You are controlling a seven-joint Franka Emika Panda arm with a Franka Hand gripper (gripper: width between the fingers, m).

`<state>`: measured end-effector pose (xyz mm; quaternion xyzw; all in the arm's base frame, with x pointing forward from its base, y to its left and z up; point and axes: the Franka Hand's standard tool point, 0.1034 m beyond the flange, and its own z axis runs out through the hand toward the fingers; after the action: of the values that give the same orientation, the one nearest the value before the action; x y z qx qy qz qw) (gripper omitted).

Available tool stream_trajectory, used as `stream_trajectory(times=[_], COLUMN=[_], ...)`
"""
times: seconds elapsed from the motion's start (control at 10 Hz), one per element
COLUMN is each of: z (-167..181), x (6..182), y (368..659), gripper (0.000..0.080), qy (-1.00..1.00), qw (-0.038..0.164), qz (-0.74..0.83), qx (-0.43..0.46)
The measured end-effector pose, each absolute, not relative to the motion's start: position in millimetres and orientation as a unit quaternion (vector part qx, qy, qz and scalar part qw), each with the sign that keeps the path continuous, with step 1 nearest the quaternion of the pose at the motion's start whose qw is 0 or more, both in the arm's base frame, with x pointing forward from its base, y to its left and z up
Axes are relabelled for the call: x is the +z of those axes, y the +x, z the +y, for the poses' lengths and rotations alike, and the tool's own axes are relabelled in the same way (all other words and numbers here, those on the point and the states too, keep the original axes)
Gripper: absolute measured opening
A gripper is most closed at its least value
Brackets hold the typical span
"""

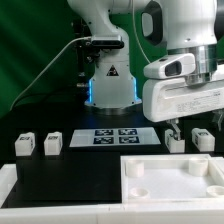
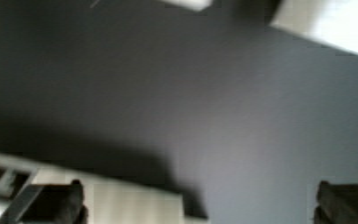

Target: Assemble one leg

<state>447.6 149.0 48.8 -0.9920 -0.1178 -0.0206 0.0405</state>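
Note:
Four small white legs with black-and-white tags stand on the black table. Two are on the exterior view's left (image 1: 24,145) (image 1: 52,143) and two on its right (image 1: 176,141) (image 1: 203,139). The large white tray-like tabletop (image 1: 200,188) lies in front on the right. My gripper (image 1: 191,126) hangs just above the two right-hand legs, touching neither. In the blurred wrist view its dark fingers (image 2: 51,203) stand wide apart with the dark table and part of a pale shape between them, so the gripper (image 2: 201,205) is open and empty. One leg shows in the wrist view.
The marker board (image 1: 112,136) lies flat in front of the robot base (image 1: 110,85). A white rim (image 1: 8,180) runs along the left and front of the table. A blurred pale shape (image 2: 16,175) shows by one finger in the wrist view.

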Motion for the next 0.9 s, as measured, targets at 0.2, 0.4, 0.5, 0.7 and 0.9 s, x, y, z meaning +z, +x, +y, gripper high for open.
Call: stream_trajectory(times=[0.2, 0.4, 0.5, 0.7, 0.9], z=[180, 191, 189, 185, 187], x=[54.3, 57.5, 54.6, 52.5, 48.9], y=[437, 436, 437, 434, 438], gripper=[0.0649, 0.0649, 0.0649, 0.0649, 0.0649], qy=[-0.991, -0.977, -0.966, -0.939, -0.935], qw=[0.030, 0.014, 0.008, -0.005, -0.005], qz=[-0.101, -0.093, -0.085, -0.076, -0.076], qx=[0.079, 0.192, 0.244, 0.336, 0.345])
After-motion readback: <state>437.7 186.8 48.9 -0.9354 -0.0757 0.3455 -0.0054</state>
